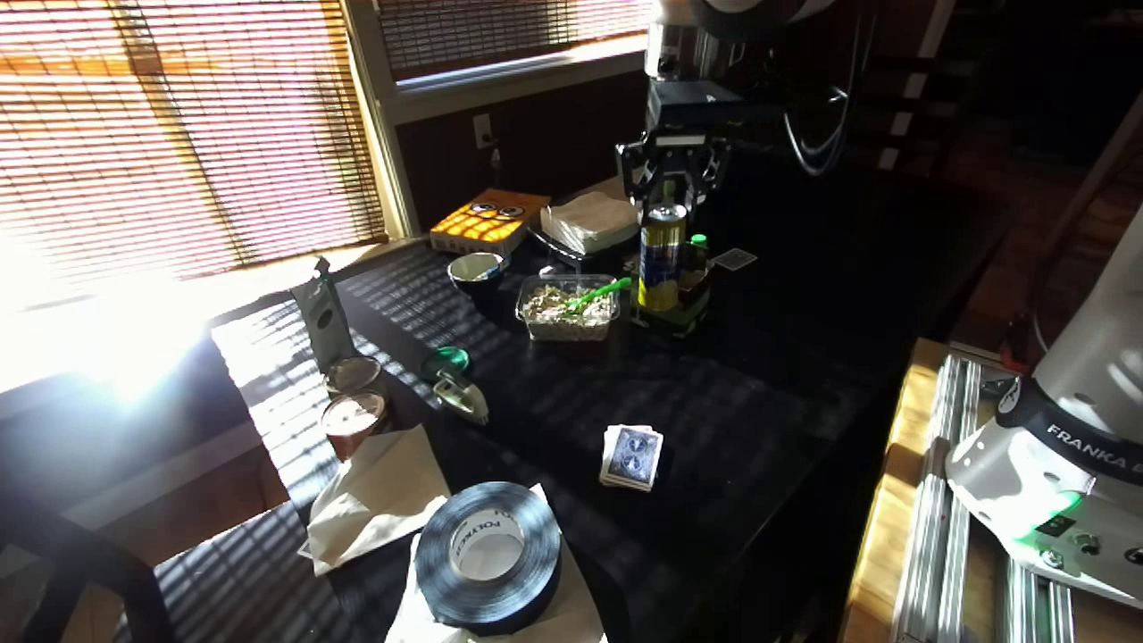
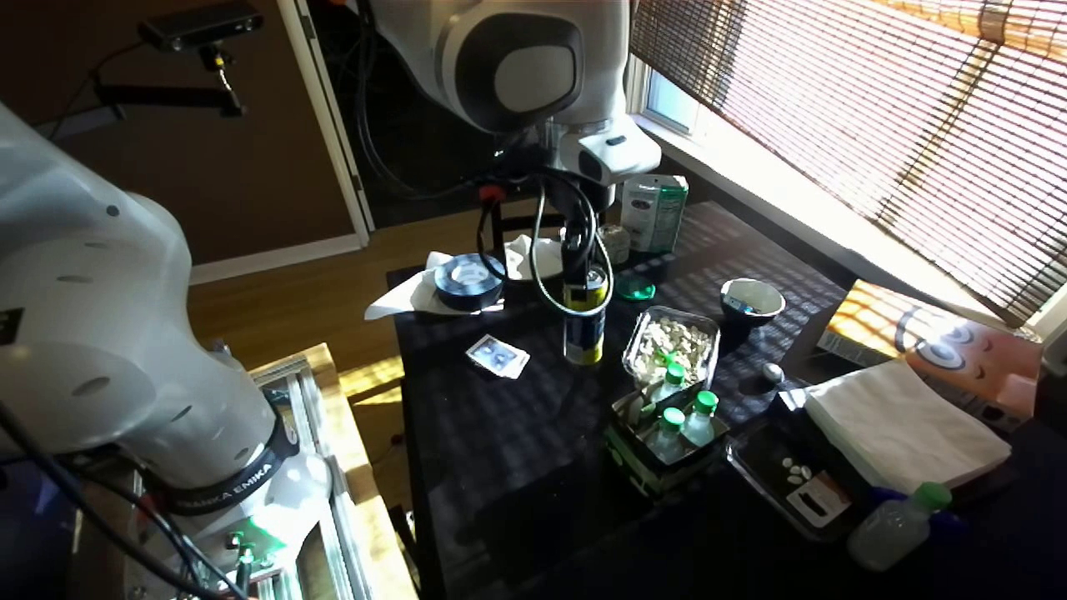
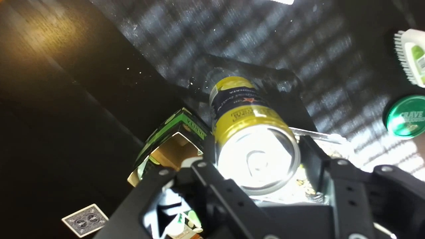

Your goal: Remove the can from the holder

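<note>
Two fingers [image 3: 312, 156], one pressed to each side of the can [image 3: 247, 114] just under its top rim: the claw [image 3: 257, 144] is clamped on it. We put the high grip down to access, since a can seated in a holder offers little but its upper end. Near upright; we judge it lifted, though no view plainly shows a gap below its base.

Just beside: the cardboard holder [image 2: 627, 454]. The can is clear of it in an exterior view, on the side toward the short edge of the table [image 2: 492, 433] where the tape roll [image 2: 467, 296] lies. One compartment shows bare brown card from the wrist; likely the can's slot, so we count removal done bar the set-down. Three green-capped bottles [image 2: 698, 427] fill other slots, probable ballast against the holder rising with the can.

Toward the window-side edge: clear tub [image 1: 564, 330], just beside the holder, green fork [image 1: 613, 288] leaning handle-out, ready for a hand. We would steer any set-down wide of it.

Outermost: deck of cards [image 1: 632, 457] nearer the robot-side edge. At that edge's corner with the short one, the tape roll sits on a white sheet [image 2: 404, 300] jutting past the edge, perhaps to weigh it down. Far along the same short edge, by the window-side corner, a pouch [image 2: 654, 215] stands upright, taking little room.
</note>
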`<control>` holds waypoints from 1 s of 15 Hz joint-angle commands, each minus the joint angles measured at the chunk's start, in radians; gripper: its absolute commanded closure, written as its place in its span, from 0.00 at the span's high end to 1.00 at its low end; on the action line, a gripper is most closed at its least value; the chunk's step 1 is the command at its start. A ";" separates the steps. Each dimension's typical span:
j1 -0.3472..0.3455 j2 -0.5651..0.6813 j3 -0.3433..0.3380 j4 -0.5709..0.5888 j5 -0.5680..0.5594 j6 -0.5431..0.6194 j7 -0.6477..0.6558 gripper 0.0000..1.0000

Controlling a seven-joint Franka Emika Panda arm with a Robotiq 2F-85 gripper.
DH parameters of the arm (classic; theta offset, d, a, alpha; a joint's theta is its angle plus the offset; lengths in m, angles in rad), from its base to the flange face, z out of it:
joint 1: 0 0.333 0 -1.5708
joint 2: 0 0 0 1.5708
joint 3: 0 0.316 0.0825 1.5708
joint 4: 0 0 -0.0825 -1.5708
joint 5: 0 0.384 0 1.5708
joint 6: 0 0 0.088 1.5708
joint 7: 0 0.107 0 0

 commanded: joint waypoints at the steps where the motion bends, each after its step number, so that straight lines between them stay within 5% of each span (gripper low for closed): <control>1: 0.006 0.060 0.014 -0.028 0.007 0.114 -0.033 0.38; 15: 0.062 0.370 -0.002 0.061 0.087 0.330 -0.265 0.38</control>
